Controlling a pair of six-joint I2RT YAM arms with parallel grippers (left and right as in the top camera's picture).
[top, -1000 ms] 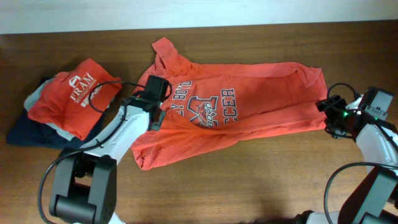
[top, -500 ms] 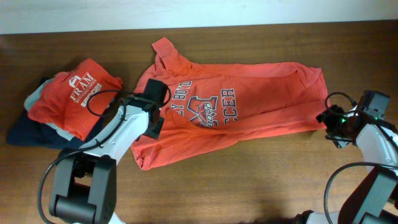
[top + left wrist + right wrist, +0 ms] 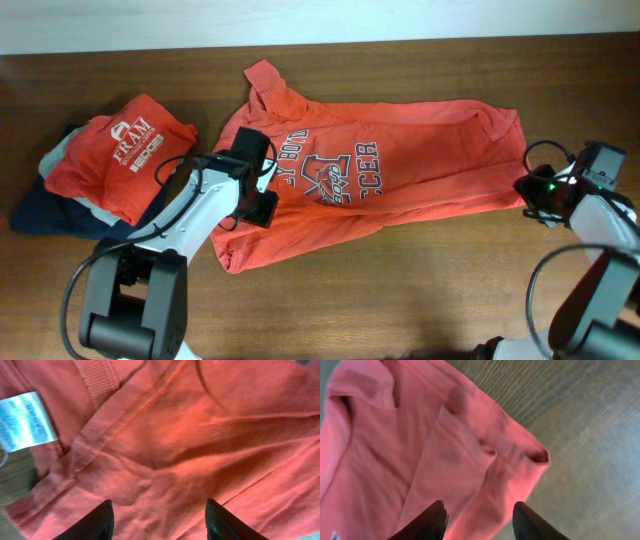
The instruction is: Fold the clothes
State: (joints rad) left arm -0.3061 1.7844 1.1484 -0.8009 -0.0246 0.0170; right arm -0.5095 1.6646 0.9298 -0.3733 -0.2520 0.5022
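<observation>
The orange-red T-shirt (image 3: 400, 165) lies spread across the table, print side up, collar to the left and hem to the right. My left gripper (image 3: 262, 203) is open over the shirt's left side; the left wrist view shows its fingers (image 3: 159, 519) apart above wrinkled cloth, with the white neck tag (image 3: 25, 420) and collar rib at upper left. My right gripper (image 3: 527, 188) is open at the shirt's right lower corner; the right wrist view shows its fingers (image 3: 479, 519) apart over the bunched hem corner (image 3: 520, 460).
A pile of folded garments stands at the left: a red shirt with a white FRAM logo (image 3: 120, 150) on top of grey and navy ones (image 3: 50, 215). Bare wood table (image 3: 420, 290) lies in front of the shirt.
My left gripper has moved down and right over the shirt's left side. My right gripper has shifted slightly, staying at the shirt's right edge.
</observation>
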